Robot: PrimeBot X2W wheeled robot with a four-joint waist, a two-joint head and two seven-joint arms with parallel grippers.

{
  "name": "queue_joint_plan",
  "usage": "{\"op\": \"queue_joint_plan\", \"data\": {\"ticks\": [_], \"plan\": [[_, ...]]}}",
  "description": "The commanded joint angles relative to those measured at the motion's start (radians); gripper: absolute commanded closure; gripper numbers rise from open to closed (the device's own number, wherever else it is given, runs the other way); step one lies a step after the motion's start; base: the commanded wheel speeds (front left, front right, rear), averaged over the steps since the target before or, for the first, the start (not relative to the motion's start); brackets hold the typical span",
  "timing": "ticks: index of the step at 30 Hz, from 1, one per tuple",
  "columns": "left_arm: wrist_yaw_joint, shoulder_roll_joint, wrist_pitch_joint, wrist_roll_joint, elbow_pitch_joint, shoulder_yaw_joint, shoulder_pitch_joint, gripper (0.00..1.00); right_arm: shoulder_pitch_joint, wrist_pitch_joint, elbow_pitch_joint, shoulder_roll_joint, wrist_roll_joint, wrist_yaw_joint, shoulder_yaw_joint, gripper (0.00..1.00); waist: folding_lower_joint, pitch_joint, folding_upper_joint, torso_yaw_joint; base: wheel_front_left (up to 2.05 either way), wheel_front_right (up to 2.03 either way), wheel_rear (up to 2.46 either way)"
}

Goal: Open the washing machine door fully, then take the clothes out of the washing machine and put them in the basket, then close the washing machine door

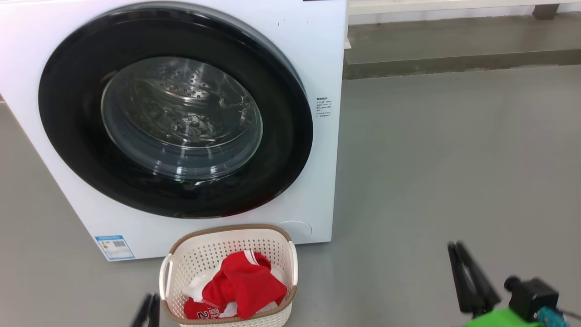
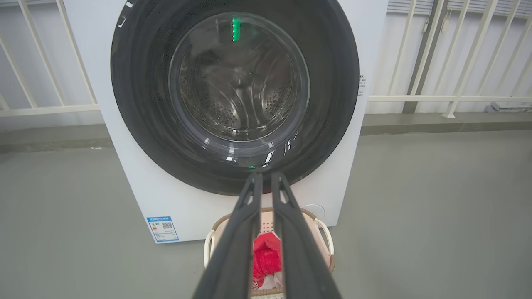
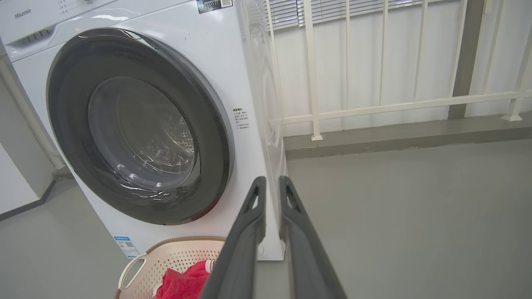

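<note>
Holding the red clothes (image 1: 240, 284), the basket (image 1: 205, 255) sits before the washing machine (image 1: 317, 54).

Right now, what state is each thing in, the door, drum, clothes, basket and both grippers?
washing machine door: closed.
drum: looks empty through the glass.
clothes: heaped in the basket.
basket: upright on the floor.
left gripper: fingers narrowly apart, empty.
right gripper: fingers narrowly apart, empty.
</note>
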Motion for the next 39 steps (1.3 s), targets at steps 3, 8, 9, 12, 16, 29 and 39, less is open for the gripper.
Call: {"op": "queue_joint_plan", "data": {"ticks": [3, 8, 9, 12, 16, 29, 39], "plan": [[0.0, -0.003, 0.008, -0.019, 0.016, 0.004, -0.003, 1.0, 0.005, 0.005, 0.014, 0.002, 0.018, 0.0, -0.001, 1.0, 0.0, 0.001, 0.0, 0.0, 0.0, 0.0, 0.0], [0.0, -0.002, 0.025, -0.079, 0.019, 0.008, -0.014, 1.0, -0.002, 0.02, 0.014, 0.001, 0.07, 0.0, -0.006, 1.0, 0.0023, 0.004, 0.0, 0.0, 0.0, 0.0, 0.0], [0.0, -0.002, 0.028, -0.091, 0.019, 0.008, -0.015, 1.0, -0.003, 0.023, 0.013, 0.001, 0.08, 0.0, -0.007, 1.0, 0.0021, 0.005, 0.0, 0.0, 0.0, 0.0, 0.0], [-0.001, -0.002, 0.035, -0.127, 0.019, 0.008, -0.019, 1.0, -0.007, 0.032, 0.013, 0.0, 0.111, 0.0, -0.009, 1.0, 0.0003, 0.01, 0.0, 0.001, 0.0, 0.0, 0.0], [-0.001, -0.001, 0.045, -0.176, 0.02, 0.008, -0.026, 1.0, -0.013, 0.044, 0.013, 0.0, 0.152, 0.0, -0.012, 1.0, 0.0, 0.014, 0.0, 0.001, 0.0, 0.0, 0.0], [-0.002, 0.0, 0.08, -0.332, 0.025, 0.013, -0.05, 1.0, -0.031, 0.082, 0.014, -0.003, 0.287, 0.0, -0.022, 1.0, 0.0, 0.027, 0.0, 0.002, 0.0, 0.0, 0.0], [-0.002, 0.001, 0.109, -0.451, 0.03, 0.017, -0.069, 1.0, -0.045, 0.111, 0.015, -0.004, 0.39, 0.0, -0.03, 1.0, 0.0, 0.037, 0.0, 0.002, 0.0, 0.0, 0.0]]}}
